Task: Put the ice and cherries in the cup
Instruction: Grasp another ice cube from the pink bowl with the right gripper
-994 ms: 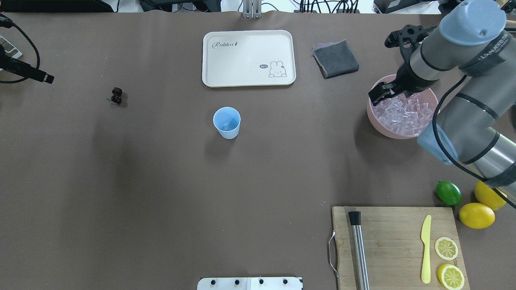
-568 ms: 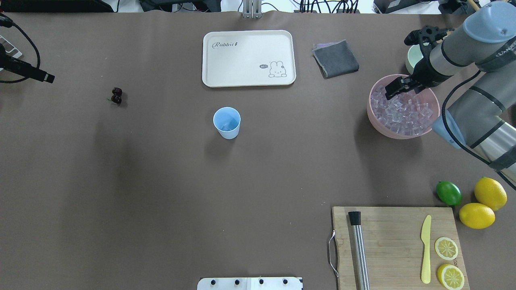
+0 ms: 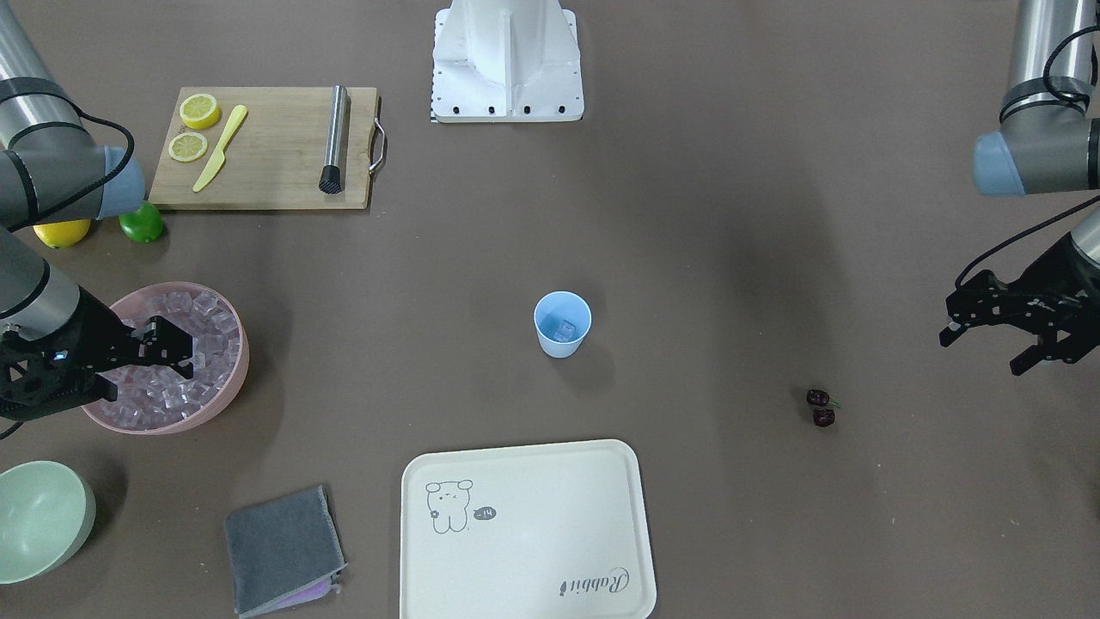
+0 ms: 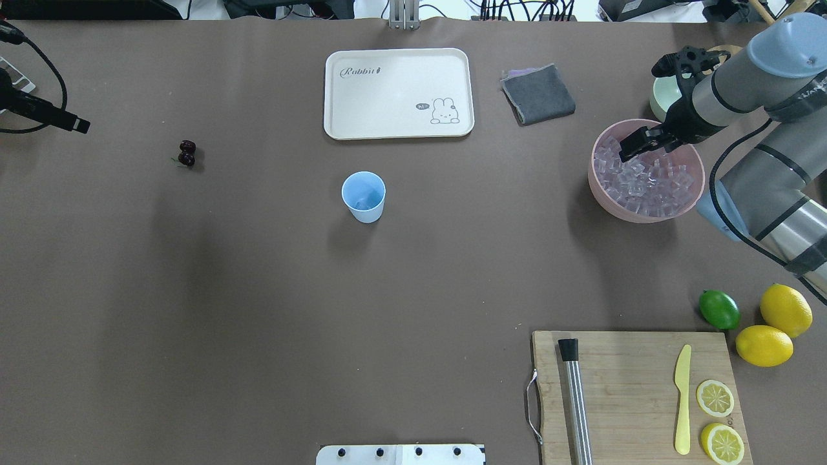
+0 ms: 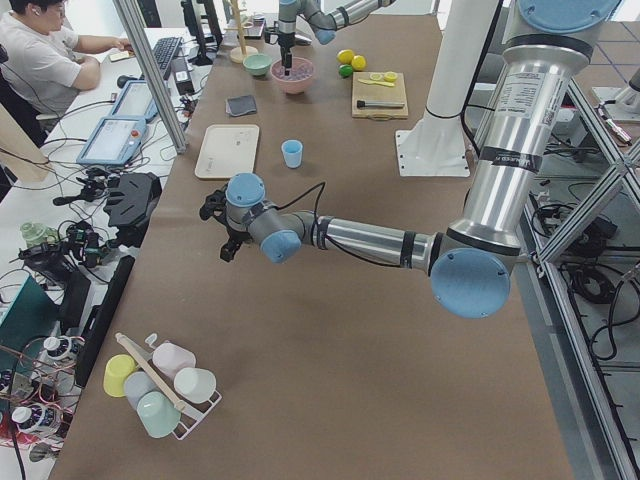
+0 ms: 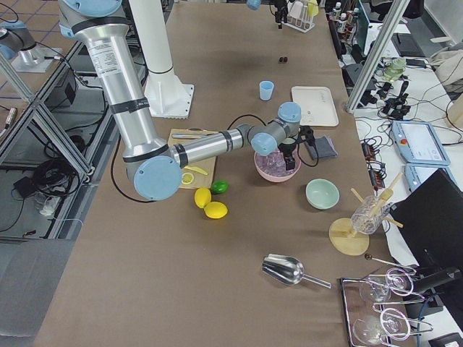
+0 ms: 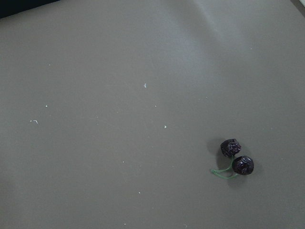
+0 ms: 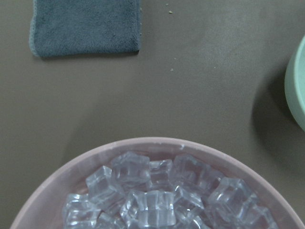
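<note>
Both tools gape empty: right tool (image 3: 184, 352) over the ice (image 4: 652, 184), left tool (image 3: 981, 352) near the cherries (image 3: 821, 408). Next, probably: lower and pinch a cube.

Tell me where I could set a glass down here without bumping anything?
The largest bare stretch is the table nearer the robot than the cup, running from the cherries across to the cutting board. A free lane lies between the cup and the pink bowl. The robot's right end is crowded: that bowl with the right gripper over it, lime, lemons.
</note>
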`<action>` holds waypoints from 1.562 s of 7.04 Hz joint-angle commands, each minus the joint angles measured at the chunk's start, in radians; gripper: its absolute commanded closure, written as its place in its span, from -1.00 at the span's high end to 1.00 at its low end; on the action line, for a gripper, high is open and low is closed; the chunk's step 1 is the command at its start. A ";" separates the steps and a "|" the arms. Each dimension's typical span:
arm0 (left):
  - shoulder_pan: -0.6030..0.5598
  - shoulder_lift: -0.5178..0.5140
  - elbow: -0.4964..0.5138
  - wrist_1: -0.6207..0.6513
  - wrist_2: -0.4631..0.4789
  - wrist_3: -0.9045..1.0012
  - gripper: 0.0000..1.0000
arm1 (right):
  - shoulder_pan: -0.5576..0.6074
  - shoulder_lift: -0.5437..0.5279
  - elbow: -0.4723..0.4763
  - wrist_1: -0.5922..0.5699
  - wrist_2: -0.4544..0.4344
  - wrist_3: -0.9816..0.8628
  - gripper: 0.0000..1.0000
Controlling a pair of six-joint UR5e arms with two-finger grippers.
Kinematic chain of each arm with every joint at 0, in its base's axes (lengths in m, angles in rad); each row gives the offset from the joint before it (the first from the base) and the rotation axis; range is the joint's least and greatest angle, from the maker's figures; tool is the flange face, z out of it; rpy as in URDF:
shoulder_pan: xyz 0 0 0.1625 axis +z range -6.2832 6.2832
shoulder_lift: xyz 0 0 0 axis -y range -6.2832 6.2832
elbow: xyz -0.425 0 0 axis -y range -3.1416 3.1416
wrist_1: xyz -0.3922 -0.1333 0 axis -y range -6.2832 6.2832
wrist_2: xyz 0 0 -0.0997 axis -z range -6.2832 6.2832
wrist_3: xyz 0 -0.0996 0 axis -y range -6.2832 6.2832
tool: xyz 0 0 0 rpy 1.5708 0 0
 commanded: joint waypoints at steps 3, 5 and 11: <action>0.002 0.004 0.002 0.000 0.000 0.000 0.94 | -0.046 0.003 0.003 0.008 -0.002 -0.007 0.98; 0.029 0.002 0.002 0.000 0.056 -0.003 0.94 | -0.059 -0.003 0.003 0.013 -0.008 -0.018 0.98; 0.043 0.013 0.002 -0.034 0.083 -0.020 0.94 | -0.059 -0.035 0.012 0.083 -0.015 -0.006 -0.30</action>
